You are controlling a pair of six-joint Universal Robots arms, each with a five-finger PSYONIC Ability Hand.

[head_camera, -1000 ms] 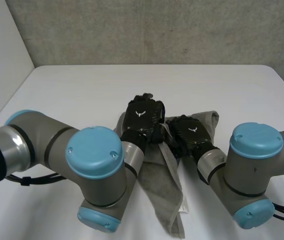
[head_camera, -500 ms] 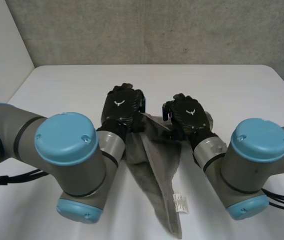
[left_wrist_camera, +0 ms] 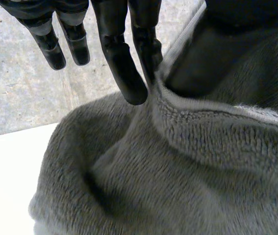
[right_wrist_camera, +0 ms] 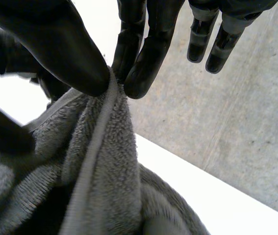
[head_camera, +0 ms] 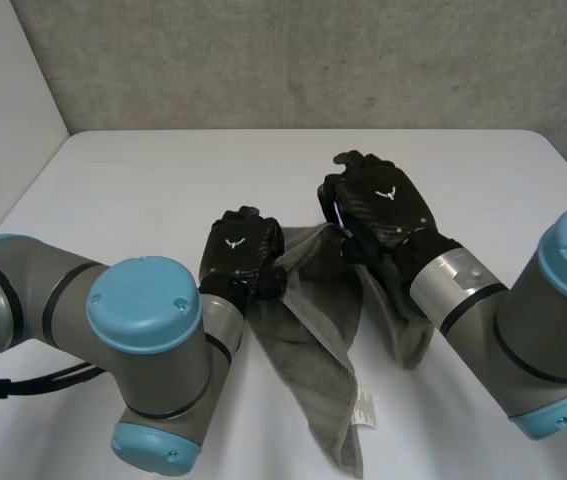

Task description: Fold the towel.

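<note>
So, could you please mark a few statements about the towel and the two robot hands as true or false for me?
1. The right robot hand pinches the towel edge between thumb and fingers. True.
2. The towel lies flat and neatly folded on the table. False: it is bunched, with both robot hands holding its far end.
3. A white label shows near the towel's near end. True.
4. The towel is bright red. False: it is grey.
5. The left robot hand rests on bare table, away from the towel. False: it grips the towel's edge, beside the right robot hand.
</note>
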